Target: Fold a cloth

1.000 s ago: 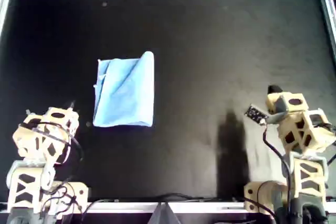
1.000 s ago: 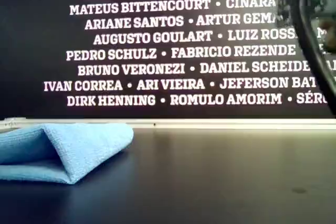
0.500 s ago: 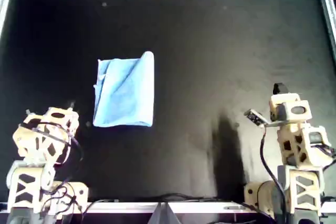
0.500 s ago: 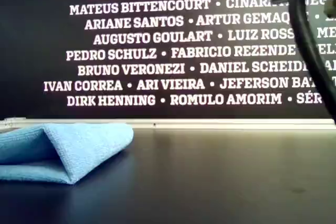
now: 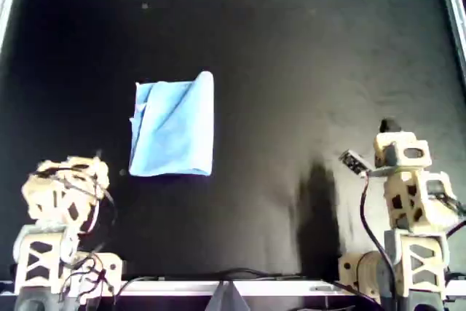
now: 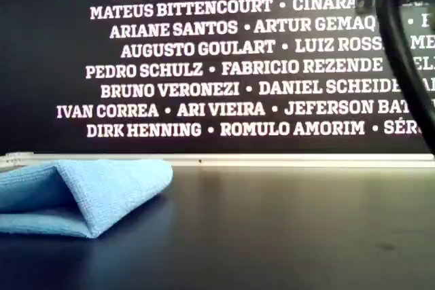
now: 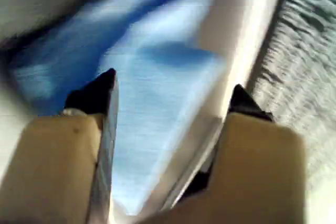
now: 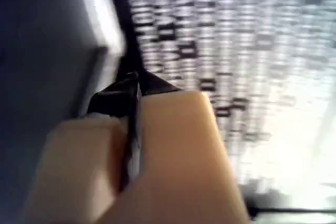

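Starting at the overhead view's left: an arm tucked by the near edge, probably carrying my first gripper, jaws spread wide, nothing held, blurred blue ahead. Just beyond, left of centre on the black table, the cloth, already doubled over, top layer puffed and loosely laid. Could spring open or skew if pinched through one layer only, or dragged rather than lifted. Far right, another arm; my second gripper pinched closed on nothing. Must open before any grab, or would merely shove fabric.
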Controlling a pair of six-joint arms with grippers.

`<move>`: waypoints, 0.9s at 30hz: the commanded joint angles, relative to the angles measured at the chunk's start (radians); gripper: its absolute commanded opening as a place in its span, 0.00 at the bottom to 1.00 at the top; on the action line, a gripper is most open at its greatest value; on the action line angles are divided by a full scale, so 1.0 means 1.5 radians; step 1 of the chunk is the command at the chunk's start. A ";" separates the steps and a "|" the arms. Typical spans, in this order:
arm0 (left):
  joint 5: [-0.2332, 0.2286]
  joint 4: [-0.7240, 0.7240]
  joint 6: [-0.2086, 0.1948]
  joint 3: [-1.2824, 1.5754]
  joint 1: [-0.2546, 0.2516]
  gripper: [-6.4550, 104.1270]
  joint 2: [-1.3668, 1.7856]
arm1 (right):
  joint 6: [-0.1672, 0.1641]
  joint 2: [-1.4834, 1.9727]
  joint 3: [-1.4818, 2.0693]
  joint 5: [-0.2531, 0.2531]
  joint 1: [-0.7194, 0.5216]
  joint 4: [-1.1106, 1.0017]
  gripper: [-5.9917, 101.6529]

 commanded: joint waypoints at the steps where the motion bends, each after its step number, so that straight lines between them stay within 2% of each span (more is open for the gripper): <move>1: -0.004 0.040 -0.024 -0.008 0.011 0.73 0.009 | 0.004 0.032 0.009 0.004 0.003 0.116 0.09; 3: -0.004 0.071 -0.029 -0.007 0.009 0.73 0.009 | -0.004 0.033 0.009 0.014 0.001 0.155 0.09; 10: -0.004 0.164 -0.029 0.002 0.008 0.73 0.009 | -0.007 0.033 0.010 0.016 -0.012 0.245 0.08; 20: -0.005 0.169 -0.030 0.002 0.015 0.73 0.009 | -0.007 0.035 0.010 0.017 -0.012 0.411 0.08; 27: -0.004 0.169 -0.029 0.002 0.007 0.73 0.009 | -0.007 0.035 0.010 0.017 -0.014 0.420 0.08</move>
